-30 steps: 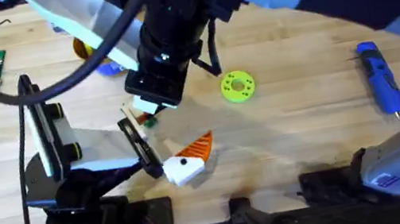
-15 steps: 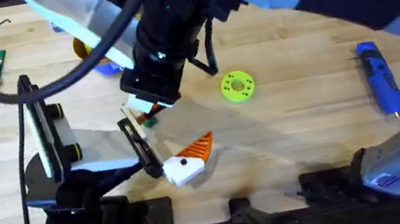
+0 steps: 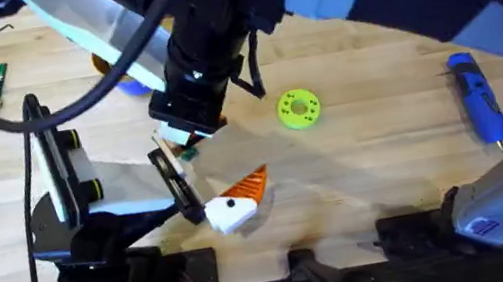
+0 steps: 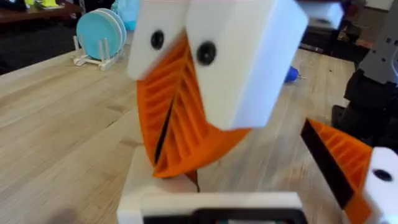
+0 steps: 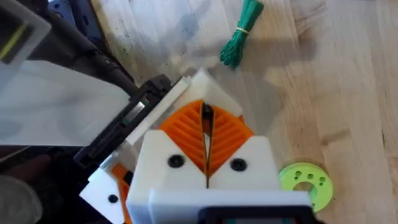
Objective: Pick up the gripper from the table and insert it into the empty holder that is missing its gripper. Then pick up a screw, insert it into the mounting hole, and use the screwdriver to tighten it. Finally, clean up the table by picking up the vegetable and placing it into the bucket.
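The right gripper (image 3: pixel 185 139) sits left of centre in the overhead view, on a dark arm reaching down from the top edge; its two orange ribbed pads (image 5: pixel 186 134), each on a white plastic block, are pressed together with only a thin dark slit between them; whether anything is pinched there cannot be told. Its tips meet the loose gripper finger, a white angular block, at the holder. The left gripper (image 3: pixel 226 206) lies below it, lower centre; how far it is open cannot be told. The screwdriver (image 3: pixel 480 110), blue and pen-shaped, lies at the right of the table (image 3: pixel 388 170), whose light wood shows plank grain; a lime round disc (image 3: pixel 299 109) with holes lies at centre. The vegetable (image 5: pixel 241 34), a dark green stringy bundle, rests on the wood beyond the holder.
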You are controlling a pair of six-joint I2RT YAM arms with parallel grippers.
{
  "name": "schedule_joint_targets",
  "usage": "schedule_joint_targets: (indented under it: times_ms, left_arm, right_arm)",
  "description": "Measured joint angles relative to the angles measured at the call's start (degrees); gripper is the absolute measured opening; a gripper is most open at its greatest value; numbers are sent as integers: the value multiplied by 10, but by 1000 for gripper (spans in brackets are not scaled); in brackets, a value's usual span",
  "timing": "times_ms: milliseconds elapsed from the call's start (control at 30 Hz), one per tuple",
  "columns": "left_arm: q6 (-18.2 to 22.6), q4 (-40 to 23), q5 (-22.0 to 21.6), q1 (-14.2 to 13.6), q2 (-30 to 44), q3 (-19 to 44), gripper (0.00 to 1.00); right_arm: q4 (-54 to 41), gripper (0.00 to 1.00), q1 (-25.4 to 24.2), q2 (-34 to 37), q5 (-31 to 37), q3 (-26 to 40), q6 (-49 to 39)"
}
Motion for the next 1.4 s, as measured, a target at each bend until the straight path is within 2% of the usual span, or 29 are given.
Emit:
schedule_joint_targets:
  times_ms: [267, 333, 467, 533, 633, 667, 967, 1233, 1400]
  left_arm:
    - [0, 0, 0, 0, 0, 0, 993]
    - [-1, 0, 0, 0, 0, 0, 993]
    - [-1, 0, 0, 0, 0, 0, 993]
    - [-1, 0, 0, 0, 0, 0, 993]
    - [1, 0, -1, 0, 0, 0, 992]
    - [2, 0, -1, 0, 0, 0, 993]
    - [5, 0, 1, 0, 0, 0, 993]
    - [5, 0, 1, 0, 0, 0, 993]
    - [7, 0, 1, 0, 0, 0, 993]
  right_arm:
    - [0, 6, 0, 0, 0, 0, 0]
    - [0, 75, 0, 0, 0, 0, 2]
    - [-1, 297, 0, 0, -2, 0, 3]
    - [-1, 452, 0, 0, -3, 0, 4]
    - [-3, 891, -5, -3, 10, 0, 3]
    - [-5, 967, -10, -5, 14, 0, 2]
    - [-2, 994, -29, -35, 5, 0, 2]
    - [1, 994, -111, -70, 8, 0, 2]
    - [1, 994, -163, -71, 42, 0, 3]
